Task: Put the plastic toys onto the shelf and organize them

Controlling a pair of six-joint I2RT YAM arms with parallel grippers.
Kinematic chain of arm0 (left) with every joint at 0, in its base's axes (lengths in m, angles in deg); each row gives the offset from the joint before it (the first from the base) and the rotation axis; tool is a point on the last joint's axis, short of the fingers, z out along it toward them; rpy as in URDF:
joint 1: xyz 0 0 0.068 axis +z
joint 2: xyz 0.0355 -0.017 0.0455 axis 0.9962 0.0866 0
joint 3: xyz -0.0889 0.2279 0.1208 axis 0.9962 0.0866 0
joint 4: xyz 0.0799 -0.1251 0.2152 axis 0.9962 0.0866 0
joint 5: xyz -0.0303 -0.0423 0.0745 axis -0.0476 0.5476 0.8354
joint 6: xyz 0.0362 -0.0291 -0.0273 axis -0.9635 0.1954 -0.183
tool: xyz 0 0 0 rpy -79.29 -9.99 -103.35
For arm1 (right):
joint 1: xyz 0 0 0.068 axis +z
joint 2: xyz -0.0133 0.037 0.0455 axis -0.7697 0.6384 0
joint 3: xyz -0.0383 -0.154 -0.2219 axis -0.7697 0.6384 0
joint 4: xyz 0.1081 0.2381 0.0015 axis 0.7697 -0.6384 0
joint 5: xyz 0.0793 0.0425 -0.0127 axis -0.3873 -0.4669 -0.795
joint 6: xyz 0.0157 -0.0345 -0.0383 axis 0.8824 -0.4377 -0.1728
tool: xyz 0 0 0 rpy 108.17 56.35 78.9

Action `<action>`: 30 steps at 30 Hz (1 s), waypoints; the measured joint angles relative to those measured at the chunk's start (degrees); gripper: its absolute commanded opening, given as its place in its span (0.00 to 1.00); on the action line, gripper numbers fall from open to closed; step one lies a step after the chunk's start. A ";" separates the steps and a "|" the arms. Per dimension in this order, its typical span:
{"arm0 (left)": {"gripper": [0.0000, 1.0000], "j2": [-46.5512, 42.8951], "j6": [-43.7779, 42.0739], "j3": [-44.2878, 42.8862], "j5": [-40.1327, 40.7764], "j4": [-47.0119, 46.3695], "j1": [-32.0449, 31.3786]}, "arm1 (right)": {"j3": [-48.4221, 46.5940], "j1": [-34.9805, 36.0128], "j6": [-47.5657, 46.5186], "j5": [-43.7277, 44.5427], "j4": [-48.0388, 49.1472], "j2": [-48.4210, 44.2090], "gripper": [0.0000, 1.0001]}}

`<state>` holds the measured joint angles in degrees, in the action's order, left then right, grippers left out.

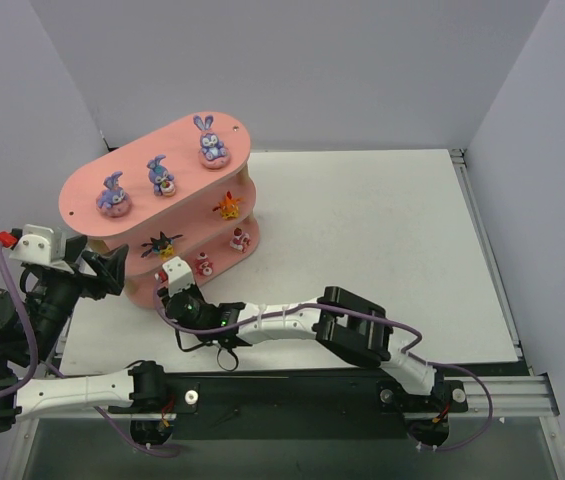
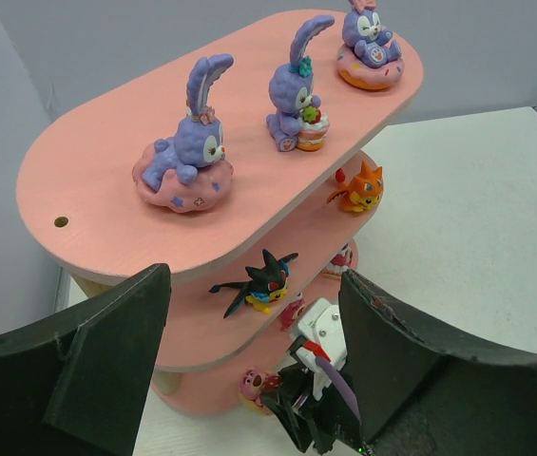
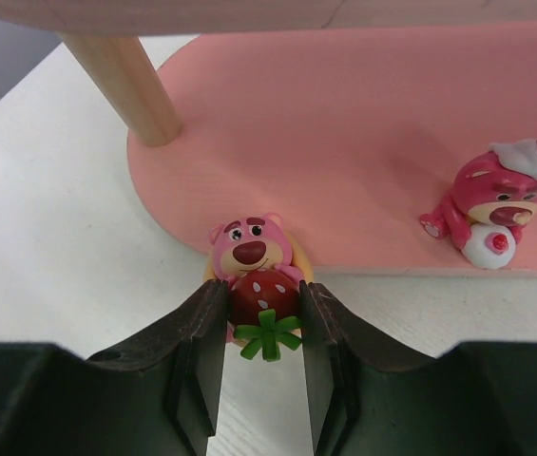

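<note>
One pink bear sits pinched in the right claw.

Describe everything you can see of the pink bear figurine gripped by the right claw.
The pink bear is small, glossy plastic: round ears, dark brows, brown nose, yellowish backing. It hugs a red strawberry with pale seeds and green leaves. Upright, facing the wrist camera, it is at the near rim of the shelf's bottom board. The right claw pinches the strawberry from both sides; whether the bear rests on the board is unclear.
</note>
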<state>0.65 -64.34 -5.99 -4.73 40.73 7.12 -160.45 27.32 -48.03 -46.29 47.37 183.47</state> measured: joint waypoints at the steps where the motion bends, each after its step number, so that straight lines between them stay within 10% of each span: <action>1: 0.81 0.00 0.00 -0.02 0.00 0.00 0.00 | -0.59 0.00 -0.26 0.22 0.02 0.76 0.00; 20: 0.81 0.00 0.02 -0.04 0.15 0.39 0.00 | -10.34 0.00 -3.04 6.54 3.93 9.31 0.00; 30: 0.81 0.00 0.07 -0.04 0.17 0.39 0.00 | -12.72 -0.04 -4.52 8.35 3.98 11.04 0.27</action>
<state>0.65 -64.27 -6.03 -4.56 41.12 7.12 -173.17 27.28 -52.55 -37.94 51.35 194.51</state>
